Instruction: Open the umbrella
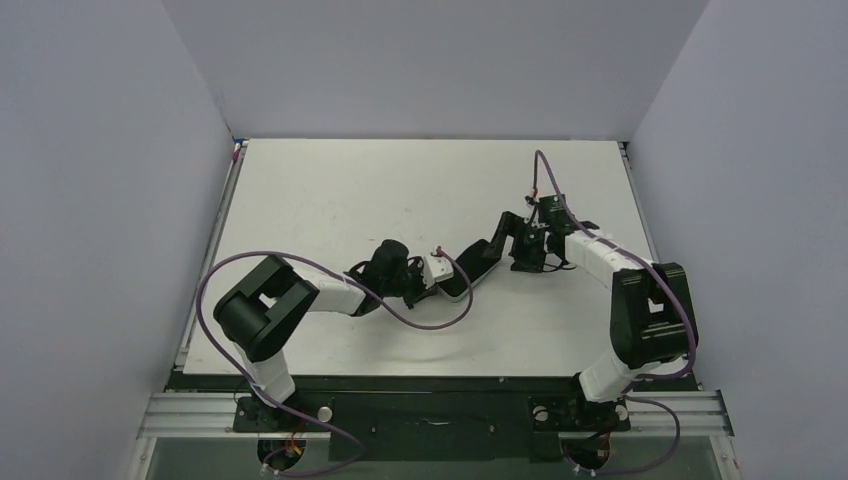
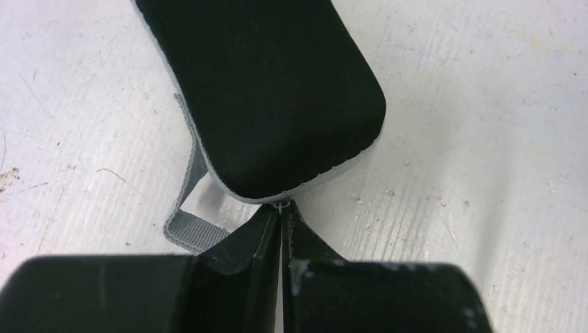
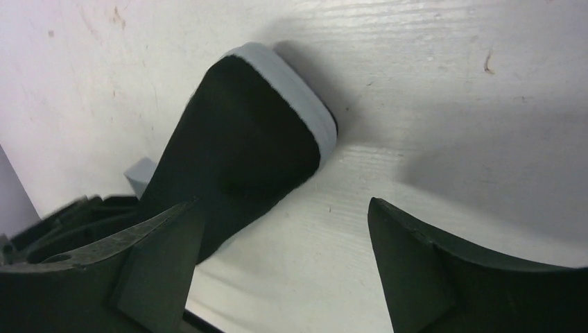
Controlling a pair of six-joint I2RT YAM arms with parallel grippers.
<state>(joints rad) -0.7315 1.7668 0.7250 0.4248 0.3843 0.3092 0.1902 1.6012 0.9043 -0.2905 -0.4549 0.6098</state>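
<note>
The umbrella [image 1: 480, 258] lies folded just right of centre in the top view, a flat black bundle with a pale edge, slanting between the 2 grippers. The left gripper [image 2: 279, 216] has its fingers pressed together at the bundle's pale rim (whether any fabric is caught, I cannot tell). The right gripper [image 3: 282, 205] stands wide apart beside the other end. The umbrella looks light, in a padded case that holds its shape; its ends or the grey strap [image 2: 187, 232] seem the better holds.

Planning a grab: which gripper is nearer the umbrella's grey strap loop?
Left. The left gripper sits shut beside the strap loop; the right gripper is open at the far end of the umbrella.
</note>
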